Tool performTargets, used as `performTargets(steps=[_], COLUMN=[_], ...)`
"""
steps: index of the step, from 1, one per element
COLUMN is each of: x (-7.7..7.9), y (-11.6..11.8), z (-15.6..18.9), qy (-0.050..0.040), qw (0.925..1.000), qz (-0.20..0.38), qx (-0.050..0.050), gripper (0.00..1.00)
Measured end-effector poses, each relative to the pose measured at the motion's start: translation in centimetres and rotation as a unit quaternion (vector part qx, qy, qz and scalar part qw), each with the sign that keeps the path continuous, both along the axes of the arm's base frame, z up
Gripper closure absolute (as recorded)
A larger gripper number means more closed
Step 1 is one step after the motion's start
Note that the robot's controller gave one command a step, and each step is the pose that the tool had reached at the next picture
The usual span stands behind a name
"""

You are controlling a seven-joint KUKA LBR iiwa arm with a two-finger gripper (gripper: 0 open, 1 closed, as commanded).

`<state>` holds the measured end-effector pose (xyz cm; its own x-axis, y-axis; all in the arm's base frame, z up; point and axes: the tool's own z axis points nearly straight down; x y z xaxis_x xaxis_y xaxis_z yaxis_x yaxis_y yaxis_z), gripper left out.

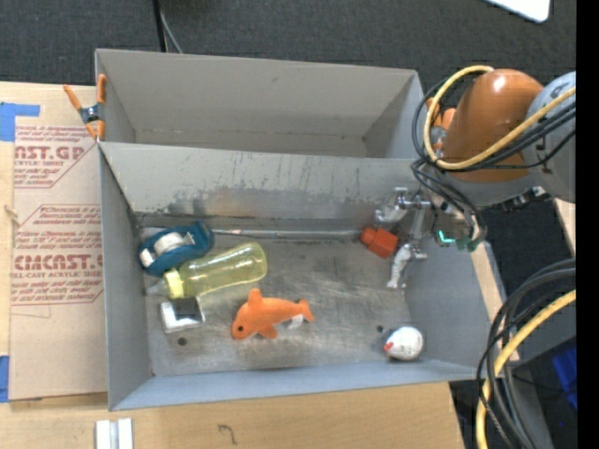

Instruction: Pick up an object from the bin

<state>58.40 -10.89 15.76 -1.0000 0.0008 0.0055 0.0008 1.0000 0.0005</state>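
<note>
Cam view: gripper (401, 241) at right end of bin (281, 171), near back wall. We read jaws as released, w/ fingers (401, 267) spread apart. Small red-orange block (379, 241) lies just left of the gap, not clamped. White ball (404, 343) sits toward front-right corner. Orange fish toy (270, 316), yellowish bottle (217, 269) and blue-white item (173, 244) lie close together, at left.

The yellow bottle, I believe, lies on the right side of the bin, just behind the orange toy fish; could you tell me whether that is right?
Not quite: the camera view shows the yellow bottle on the left side of the bin, not the right. It does lie just behind the orange toy fish.
</note>
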Motion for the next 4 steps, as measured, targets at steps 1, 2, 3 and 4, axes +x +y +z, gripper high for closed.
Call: performTargets(steps=[1,2,3,4], x=[0.2,-2.3,-2.7,-1.8], y=[0.0,-1.2,-3.1,0.2], z=[0.5,2.5,0.7,0.7], qy=[-0.0038,0.0001,-0.0087,0.0014], qw=[1.0,0.9985,0.9922,0.9885], qz=[0.001,0.055,0.124,0.151], qx=[-0.001,0.002,-0.003,0.002], gripper=[0.0,0.0,0.0,0.0])
